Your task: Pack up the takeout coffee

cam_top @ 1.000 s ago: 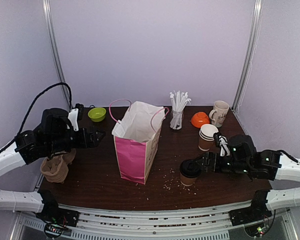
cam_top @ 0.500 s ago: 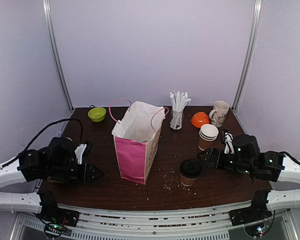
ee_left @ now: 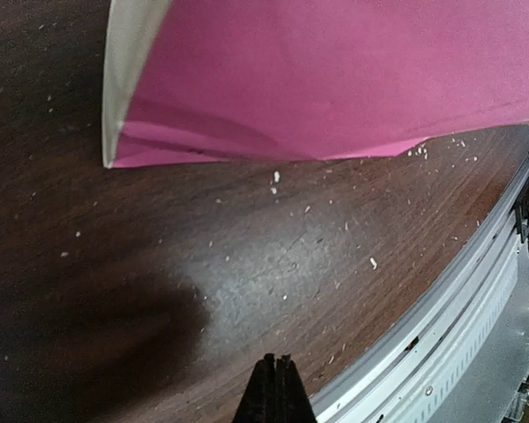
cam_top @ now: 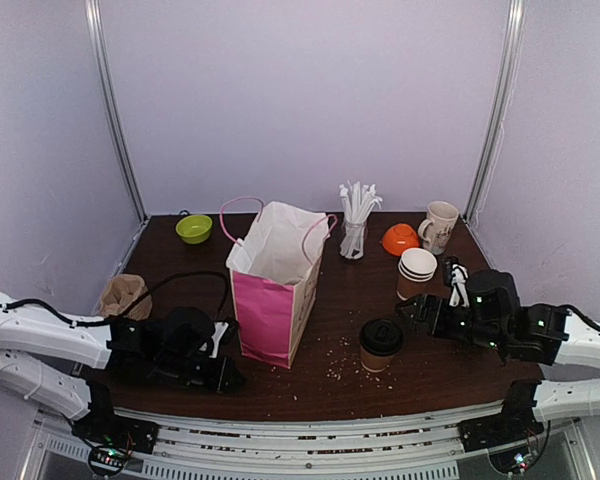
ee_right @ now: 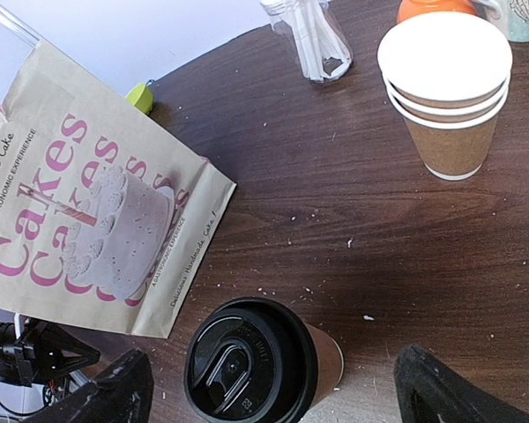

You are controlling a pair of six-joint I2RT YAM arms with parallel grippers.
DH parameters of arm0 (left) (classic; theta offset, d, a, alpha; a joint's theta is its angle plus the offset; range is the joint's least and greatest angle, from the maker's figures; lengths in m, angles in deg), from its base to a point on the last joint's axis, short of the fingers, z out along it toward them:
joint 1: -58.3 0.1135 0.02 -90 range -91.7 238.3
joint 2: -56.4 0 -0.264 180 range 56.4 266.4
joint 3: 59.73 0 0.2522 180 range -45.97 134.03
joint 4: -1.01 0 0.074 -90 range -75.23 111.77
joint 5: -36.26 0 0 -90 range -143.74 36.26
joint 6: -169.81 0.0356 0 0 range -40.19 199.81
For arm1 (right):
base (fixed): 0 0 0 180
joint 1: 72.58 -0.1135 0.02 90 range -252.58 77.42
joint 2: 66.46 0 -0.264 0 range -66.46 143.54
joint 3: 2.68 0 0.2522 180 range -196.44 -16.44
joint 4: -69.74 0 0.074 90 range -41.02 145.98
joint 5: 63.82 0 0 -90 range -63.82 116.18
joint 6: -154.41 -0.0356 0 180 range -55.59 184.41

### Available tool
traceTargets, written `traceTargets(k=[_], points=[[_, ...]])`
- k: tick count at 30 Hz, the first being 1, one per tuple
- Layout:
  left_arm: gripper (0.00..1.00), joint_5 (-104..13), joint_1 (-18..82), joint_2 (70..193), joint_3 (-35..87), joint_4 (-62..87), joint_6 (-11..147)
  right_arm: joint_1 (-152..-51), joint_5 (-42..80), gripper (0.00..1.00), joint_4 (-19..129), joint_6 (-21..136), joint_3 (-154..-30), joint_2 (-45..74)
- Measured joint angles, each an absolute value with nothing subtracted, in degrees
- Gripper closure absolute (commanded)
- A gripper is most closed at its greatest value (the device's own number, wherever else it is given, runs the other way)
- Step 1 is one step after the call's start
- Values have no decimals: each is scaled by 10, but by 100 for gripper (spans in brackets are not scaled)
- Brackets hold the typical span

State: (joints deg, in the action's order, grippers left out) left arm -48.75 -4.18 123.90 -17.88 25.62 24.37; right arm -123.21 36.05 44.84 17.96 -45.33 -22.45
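The takeout coffee (cam_top: 380, 345), a brown paper cup with a black lid, stands upright on the dark table right of the pink paper bag (cam_top: 270, 290). In the right wrist view the cup (ee_right: 251, 361) sits between and just ahead of my wide-open fingers. My right gripper (cam_top: 410, 312) (ee_right: 275, 374) is open, a little to the cup's right, not touching it. My left gripper (cam_top: 226, 378) (ee_left: 277, 363) is shut on nothing, low over the table near the front edge, by the bag's (ee_left: 335, 79) bottom corner.
A stack of lidless paper cups (cam_top: 416, 272) stands behind the coffee. Further back are a jar of straws (cam_top: 355, 225), an orange bowl (cam_top: 399, 238), a cream mug (cam_top: 440, 226) and a green bowl (cam_top: 194, 228). A brown pulp cup carrier lies left. Crumbs dot the table.
My left arm has swung down from the left to the table's front, beside the bag's base, and its gripper has closed. The right gripper has drawn back slightly from the coffee.
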Motion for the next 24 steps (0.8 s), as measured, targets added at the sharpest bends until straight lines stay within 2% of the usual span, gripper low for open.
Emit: traceTargets(k=[20, 21, 24], points=[[100, -479, 84, 1469, -85, 96, 290, -1227, 322, 1, 489, 164, -420, -191], [97, -479, 87, 1475, -75, 97, 296, -1227, 318, 2, 488, 164, -420, -191], [77, -480, 92, 1477, -57, 98, 313, -1226, 301, 3, 484, 165, -420, -194]])
